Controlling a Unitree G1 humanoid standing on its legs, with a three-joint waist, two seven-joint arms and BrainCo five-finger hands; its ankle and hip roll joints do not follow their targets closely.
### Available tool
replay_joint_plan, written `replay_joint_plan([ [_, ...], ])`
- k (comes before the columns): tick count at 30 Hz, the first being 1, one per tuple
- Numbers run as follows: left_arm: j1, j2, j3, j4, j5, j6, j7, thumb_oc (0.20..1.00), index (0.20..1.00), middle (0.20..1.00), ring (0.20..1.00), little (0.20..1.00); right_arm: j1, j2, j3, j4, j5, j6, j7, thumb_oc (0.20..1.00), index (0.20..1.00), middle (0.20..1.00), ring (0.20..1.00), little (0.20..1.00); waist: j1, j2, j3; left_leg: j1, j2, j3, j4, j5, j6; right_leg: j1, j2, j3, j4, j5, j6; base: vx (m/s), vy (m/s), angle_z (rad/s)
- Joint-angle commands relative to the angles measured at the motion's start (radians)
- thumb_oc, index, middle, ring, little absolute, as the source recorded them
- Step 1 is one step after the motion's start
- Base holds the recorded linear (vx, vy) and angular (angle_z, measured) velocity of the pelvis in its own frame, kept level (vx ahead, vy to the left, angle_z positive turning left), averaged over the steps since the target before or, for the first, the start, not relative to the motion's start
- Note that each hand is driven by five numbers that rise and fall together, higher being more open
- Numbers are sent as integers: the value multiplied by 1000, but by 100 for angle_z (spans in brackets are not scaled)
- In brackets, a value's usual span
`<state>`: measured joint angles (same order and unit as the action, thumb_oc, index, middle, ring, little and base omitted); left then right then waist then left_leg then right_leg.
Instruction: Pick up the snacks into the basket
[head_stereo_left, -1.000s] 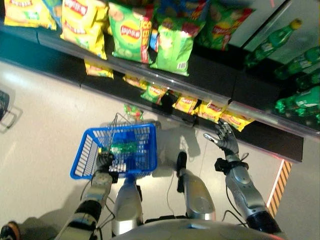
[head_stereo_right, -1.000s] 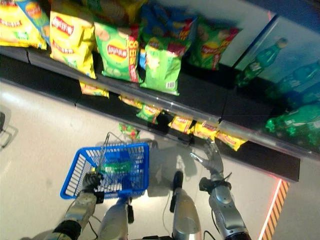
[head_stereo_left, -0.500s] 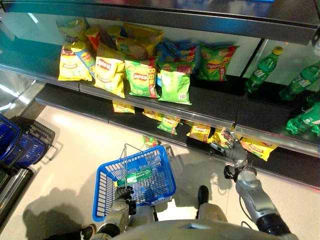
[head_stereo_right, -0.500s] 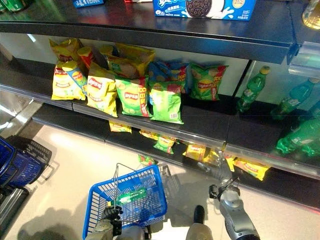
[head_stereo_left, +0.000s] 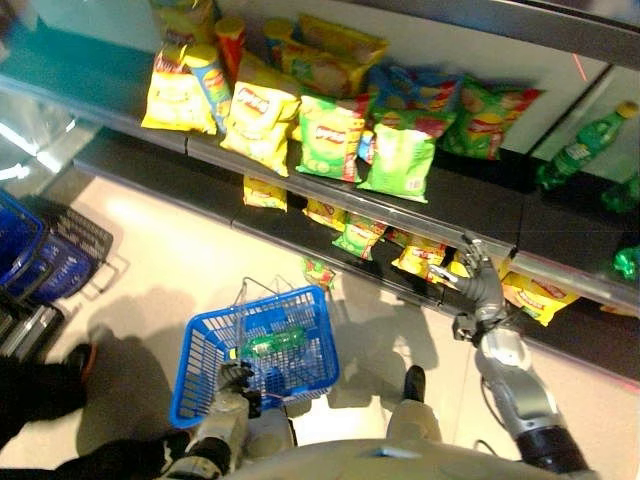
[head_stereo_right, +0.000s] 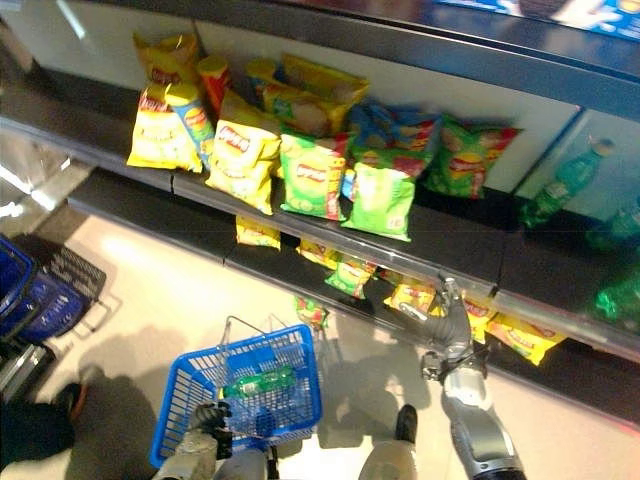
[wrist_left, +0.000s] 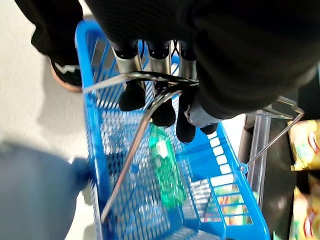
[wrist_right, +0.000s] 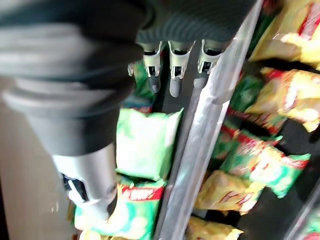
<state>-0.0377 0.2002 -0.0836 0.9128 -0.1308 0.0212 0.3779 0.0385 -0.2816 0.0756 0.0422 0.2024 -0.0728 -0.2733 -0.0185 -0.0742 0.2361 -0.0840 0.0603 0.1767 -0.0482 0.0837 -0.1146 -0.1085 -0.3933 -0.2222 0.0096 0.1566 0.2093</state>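
the left hand (wrist_left: 165, 107), low in the frame, has its fingers curled round the wire handle (wrist_left: 131, 150) of the blue basket (head_stereo_left: 258, 352). a green bottle (head_stereo_left: 263, 345) lies inside. at right, the right hand (head_stereo_left: 478, 282) is spread open by yellow snack bags (head_stereo_left: 425, 259) on the low shelf (head_stereo_left: 330, 235).

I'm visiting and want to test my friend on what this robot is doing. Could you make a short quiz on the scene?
1. True or false: the left hand has its fingers curled round the wire handle of the blue basket.
2. What lies inside the basket? A) a green bottle B) a yellow snack bag C) nothing
3. Fill in: the right hand is raised at the edge of the lower ____, near small yellow snack bags.

Key: 1 true; 2 A, the green bottle; 3 shelf.
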Motion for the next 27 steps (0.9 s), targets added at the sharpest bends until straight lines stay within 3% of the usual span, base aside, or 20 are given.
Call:
replay_joint_plan([
  [1,-33,21,28,-98,53,-62,53,200,200,200,200,200,-124,-75,-40,-75,-3,-45,-47,1000,1000,1000,1000,1000,22,35,36,-9,31,0,-7,-25,23,-48,-10,35,10,87,52,-31,186,-24],
  [2,-28,35,31,-113,43,-59,52,200,200,200,200,200,-193,-83,-25,-25,14,-32,-62,1000,1000,1000,1000,1000,49,30,47,-23,25,21,-4,-30,35,-62,0,-24,26,60,48,-42,163,-21],
  [4,-26,57,27,-136,39,-54,41,200,200,200,200,200,-245,-99,-11,13,43,-30,-66,1000,1000,1000,1000,1000,62,26,55,-29,24,33,-14,-28,39,-70,40,-14,32,31,34,-37,121,-26],
  [6,-33,65,20,-135,35,-53,28,200,200,200,200,200,-296,-113,-3,46,54,-15,-68,1000,1000,1000,1000,1000,68,23,67,-49,30,31,-14,-13,35,-82,50,16,16,43,35,-31,17,-45],
  [13,-24,35,-10,-154,-40,-60,11,200,200,200,200,200,-452,-193,36,154,79,30,-77,1000,1000,1000,1000,1000,91,8,127,-69,42,19,-18,8,23,-108,56,-15,30,36,30,0,-45,-4],
  [19,-34,27,-116,-212,-70,-74,-39,200,200,200,200,200,-654,-317,16,459,248,21,-105,1000,1000,1000,1000,1000,101,18,216,-129,62,-23,-14,38,7,-147,67,-46,48,26,26,-39,-57,16],
  [27,-66,35,-152,-243,-116,-90,-48,200,200,200,200,200,-842,-369,50,701,359,22,-79,1000,1000,1000,1000,1000,111,30,257,-173,55,-38,-22,52,4,-183,69,-50,45,35,30,-13,-2,4],
])
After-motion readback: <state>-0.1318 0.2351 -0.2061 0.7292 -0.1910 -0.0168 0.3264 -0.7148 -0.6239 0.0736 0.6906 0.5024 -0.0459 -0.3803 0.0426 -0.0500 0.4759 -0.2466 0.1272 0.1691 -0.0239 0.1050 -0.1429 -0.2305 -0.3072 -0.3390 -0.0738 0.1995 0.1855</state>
